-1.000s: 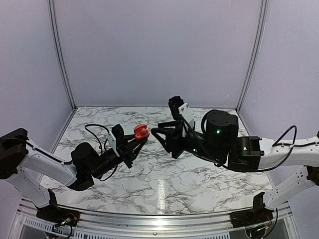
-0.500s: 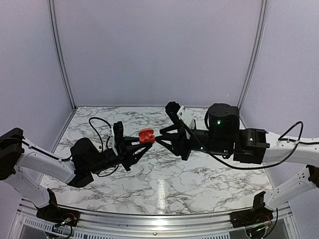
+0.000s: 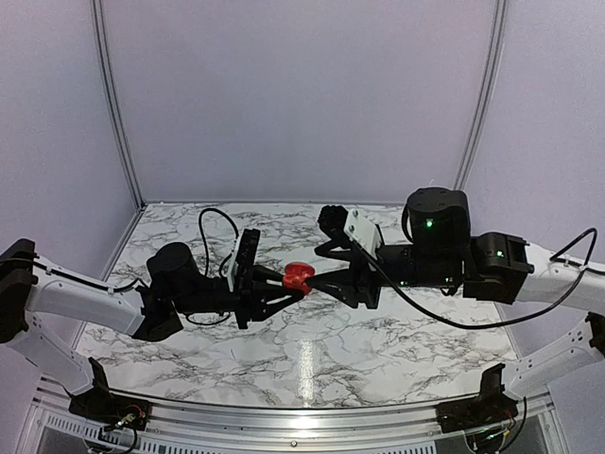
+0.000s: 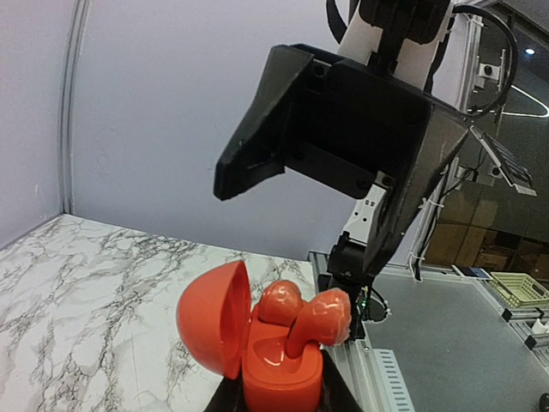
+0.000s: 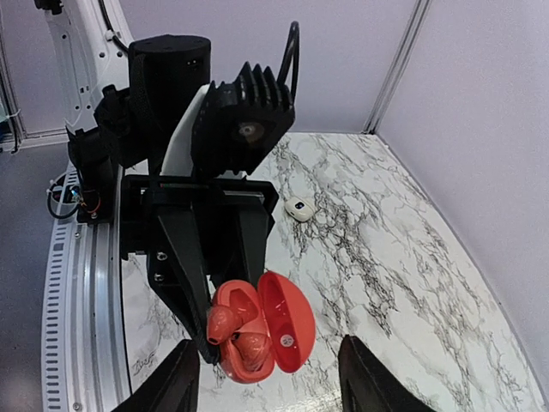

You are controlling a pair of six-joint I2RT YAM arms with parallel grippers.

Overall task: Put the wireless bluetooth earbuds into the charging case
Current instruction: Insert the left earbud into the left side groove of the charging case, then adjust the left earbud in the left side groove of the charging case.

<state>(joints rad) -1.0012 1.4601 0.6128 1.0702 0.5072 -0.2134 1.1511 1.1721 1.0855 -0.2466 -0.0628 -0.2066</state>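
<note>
My left gripper (image 3: 286, 282) is shut on the base of the red charging case (image 3: 299, 277), holding it in the air above the marble table (image 3: 397, 331). In the left wrist view the case (image 4: 276, 373) has its lid (image 4: 213, 318) swung open. One earbud (image 4: 281, 302) sits in a well. The other earbud (image 4: 322, 316) leans out, stem in the case. My right gripper (image 3: 319, 280) is right beside the case, tips toward it. Its fingers (image 5: 170, 383) stand wide apart, open, either side of the case (image 5: 257, 330), and grip nothing.
A small white object with a dark spot (image 5: 298, 209) lies on the marble behind the left arm. The left arm's black wrist and cable (image 3: 213, 227) fill the middle left. The metal rail (image 3: 284, 416) runs along the table's near edge.
The left arm has carried the open case to the right and nearer the front, toward the table's middle. The right gripper has swung down to meet it, tips now at the case.
</note>
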